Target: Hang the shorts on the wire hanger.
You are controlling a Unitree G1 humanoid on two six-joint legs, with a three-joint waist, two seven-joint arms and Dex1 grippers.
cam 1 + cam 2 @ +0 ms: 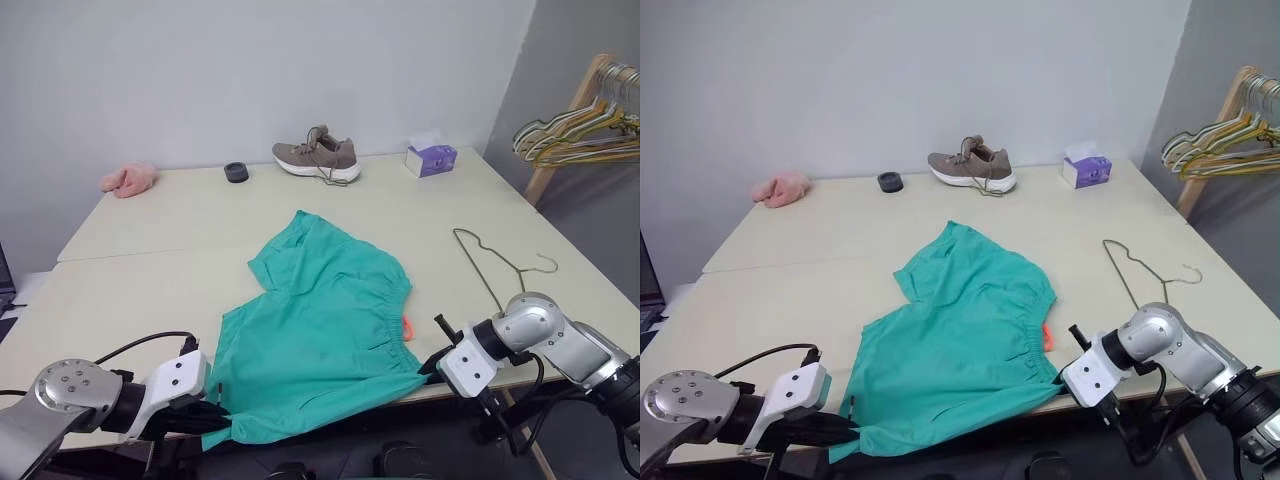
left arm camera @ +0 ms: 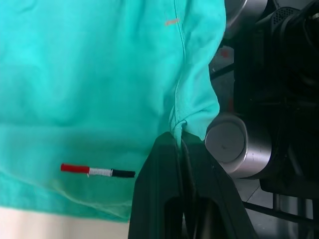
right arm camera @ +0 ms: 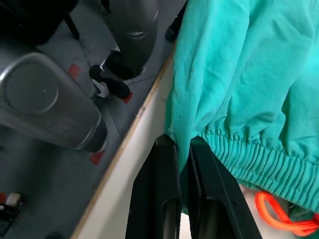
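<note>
The teal-green fabric shorts with a gathered elastic waistband lay spread over the near part of the pale wooden desk, their near edge drooping past the desk's front rim. The left claw was pinched tight on a fold at one near corner of the cloth, close by a small red, white and black label. The right claw was clamped on the fabric just beside the gathered waistband, an orange cord loop lying near it.

The thin olive-green wire hanger with a curved hook lay flat on the desk to the right of the shorts, apart from them and untouched.

The shorts looked light and limp; they would likely sag and bunch wherever unsupported, so two spread holds seemed sensible. The waistband, thicker and ribbed, probably offered the surest purchase. The hanger appeared stiff but slight, and might skid if nudged.
</note>
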